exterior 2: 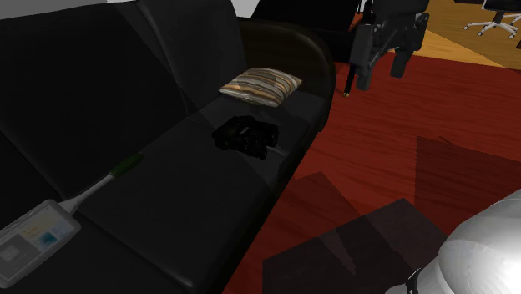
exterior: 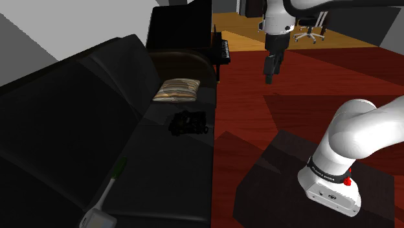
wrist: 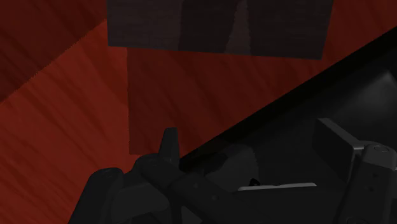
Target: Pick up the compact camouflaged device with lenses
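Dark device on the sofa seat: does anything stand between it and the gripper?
Nothing visible does. The gripper hangs over the red floor beyond the front edge of the sofa; the dark device lies uncovered on its seat. The striped pillow sits apart from it, toward the armrest, off the line between them.

One device (exterior: 189,122), one pillow (exterior: 176,89) (striped), one sofa (exterior: 97,97), one piano (exterior: 188,32).
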`<state>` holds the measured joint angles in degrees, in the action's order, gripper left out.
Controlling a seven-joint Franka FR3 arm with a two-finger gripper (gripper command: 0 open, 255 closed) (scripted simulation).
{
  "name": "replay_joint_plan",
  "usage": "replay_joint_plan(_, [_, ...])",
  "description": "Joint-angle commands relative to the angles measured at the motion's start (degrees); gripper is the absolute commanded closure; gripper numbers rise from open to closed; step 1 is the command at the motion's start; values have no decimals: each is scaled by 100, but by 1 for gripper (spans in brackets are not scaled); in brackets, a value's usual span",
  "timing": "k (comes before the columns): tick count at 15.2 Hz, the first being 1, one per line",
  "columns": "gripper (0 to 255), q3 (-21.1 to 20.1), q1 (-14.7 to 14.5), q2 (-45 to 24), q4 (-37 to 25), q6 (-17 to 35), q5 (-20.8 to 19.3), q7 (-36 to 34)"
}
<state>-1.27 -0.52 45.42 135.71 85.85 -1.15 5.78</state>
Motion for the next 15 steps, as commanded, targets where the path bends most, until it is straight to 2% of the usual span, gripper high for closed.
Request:
replay_joint_plan(1, [0,0,0,0,0,0,0,0])
replay_joint_plan(8, [0,-55,-138,-1172,131,1276,113,125])
replay_joint_plan(15, [0,-136,-269,-2566,-125,2390,210,263])
